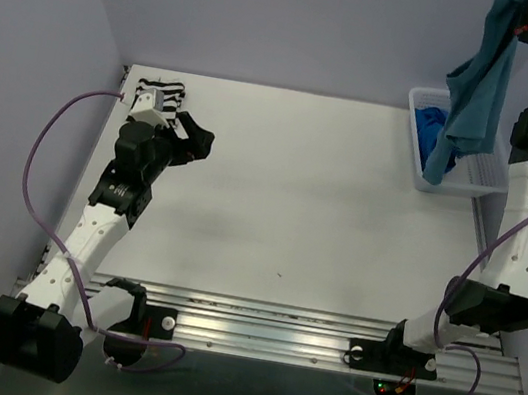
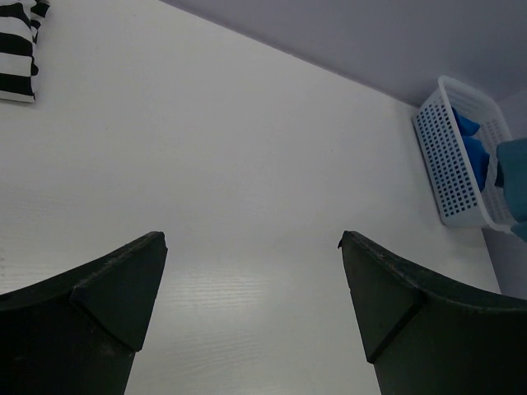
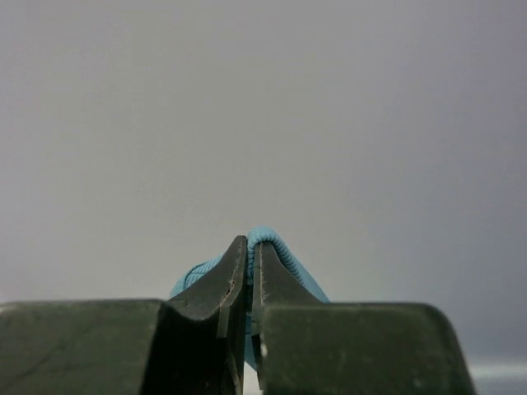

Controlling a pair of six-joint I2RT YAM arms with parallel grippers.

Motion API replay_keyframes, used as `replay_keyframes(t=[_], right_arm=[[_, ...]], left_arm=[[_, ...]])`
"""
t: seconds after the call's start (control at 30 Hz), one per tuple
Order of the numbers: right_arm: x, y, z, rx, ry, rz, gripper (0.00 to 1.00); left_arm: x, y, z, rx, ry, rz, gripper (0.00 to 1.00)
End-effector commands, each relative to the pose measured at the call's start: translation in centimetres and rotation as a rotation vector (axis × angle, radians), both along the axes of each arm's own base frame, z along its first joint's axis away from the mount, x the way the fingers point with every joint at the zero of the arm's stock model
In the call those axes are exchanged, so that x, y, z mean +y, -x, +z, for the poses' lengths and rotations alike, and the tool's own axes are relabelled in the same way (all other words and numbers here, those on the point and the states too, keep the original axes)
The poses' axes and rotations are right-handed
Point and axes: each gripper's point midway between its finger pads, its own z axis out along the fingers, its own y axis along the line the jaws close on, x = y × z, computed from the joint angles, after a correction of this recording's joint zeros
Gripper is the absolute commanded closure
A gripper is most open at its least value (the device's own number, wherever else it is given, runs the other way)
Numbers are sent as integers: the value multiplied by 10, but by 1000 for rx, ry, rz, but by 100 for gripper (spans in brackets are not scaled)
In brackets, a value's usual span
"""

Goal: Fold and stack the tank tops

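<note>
The striped tank top [image 1: 159, 96] lies folded at the table's far left corner, partly under my left arm; it also shows in the left wrist view [image 2: 18, 49]. My left gripper [image 1: 193, 137] is open and empty just right of it, over bare table [image 2: 251, 239]. My right gripper [image 1: 524, 23] is raised high at the far right, shut on the teal tank top [image 1: 474, 91], which hangs down over the basket; its edge shows between the fingers [image 3: 272, 243]. The royal blue tank top [image 1: 429, 119] lies in the basket, also seen from the left wrist [image 2: 471, 148].
The white lattice basket [image 1: 469, 181] stands at the table's far right, also in the left wrist view [image 2: 449, 164]. A lilac wall rises behind and to the left. A metal rail [image 1: 273, 326] with the arm bases runs along the near edge.
</note>
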Motion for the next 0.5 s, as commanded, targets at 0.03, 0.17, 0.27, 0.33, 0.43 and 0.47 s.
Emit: replay_keyframes(t=[0.03,0.17,0.27,0.33,0.43,0.47], right_arm=[[78,53,64,-189,49,481,99],[141,84,64,-192,79,845,100],[196,92,62,-210,99,918,99],[223,80,49,-190,160,871,99],[263,86,39,-193,166,975,99],[263,84,42,-213,150,981,99]], left_arm=[[-5,4,19,-70,24,-28,1],[-5,7,20,-70,29,-27,1],[-4,9,18,-59,29,-22,1],[-1,11,17,-50,29,-9,1],[7,12,19,-26,52,53,1],[9,12,23,-28,57,61,1]])
